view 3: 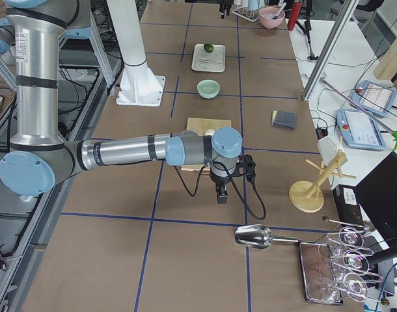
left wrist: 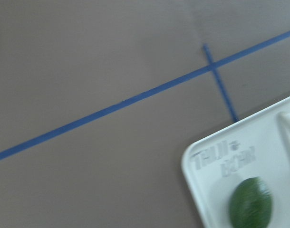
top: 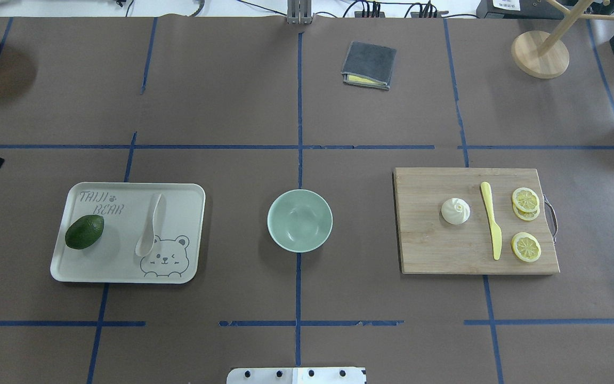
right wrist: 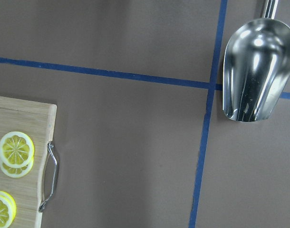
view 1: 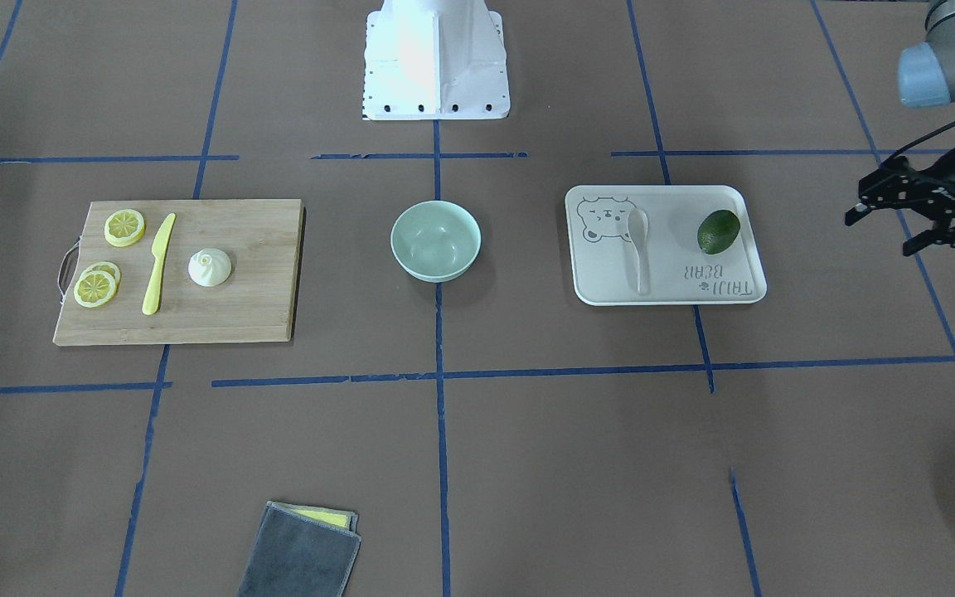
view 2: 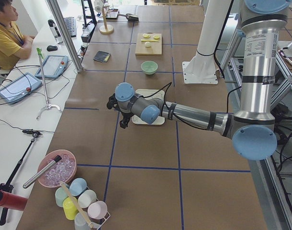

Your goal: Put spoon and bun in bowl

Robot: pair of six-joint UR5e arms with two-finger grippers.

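1. Here's the left claw [view 1: 884,228], hanging above the desk [view 1: 527,464] out past the avocado end of the tray [view 1: 744,292]. Its fingers are spread wide and there is nothing between them.
2. The right claw [view 3: 220,192] turns up only in the side view from the robot's right, over the desk beyond the handle end of the cutting board [view 1: 237,311]. It is open.
3. The spoon [view 1: 639,249] lies flat on the tray. Its scoop is toward the robot, just beside the bear drawing, and its handle points away.
4. Sharing that tray is the avocado [view 1: 719,230], apart from the spoon on the side farther from the bowl.
5. The bun [view 1: 210,268] sits pleats-up on the cutting board, between the yellow knife [view 1: 158,264] and the board's bowl-side edge, and it is clear of the knife.
6. The bowl [view 1: 435,240] stands upright at mid-desk, between tray and board, with its smooth green inside showing.
7. Lemon slices [view 1: 125,227] lie on the far side of the knife, toward the board's metal handle.
8. A folded grey cloth [view 1: 299,551] rests at the operators' side of the desk.
9. In the right wrist view, a shiny metal scoop [right wrist: 256,78] lies by a crossing of blue tape lines [right wrist: 202,156].
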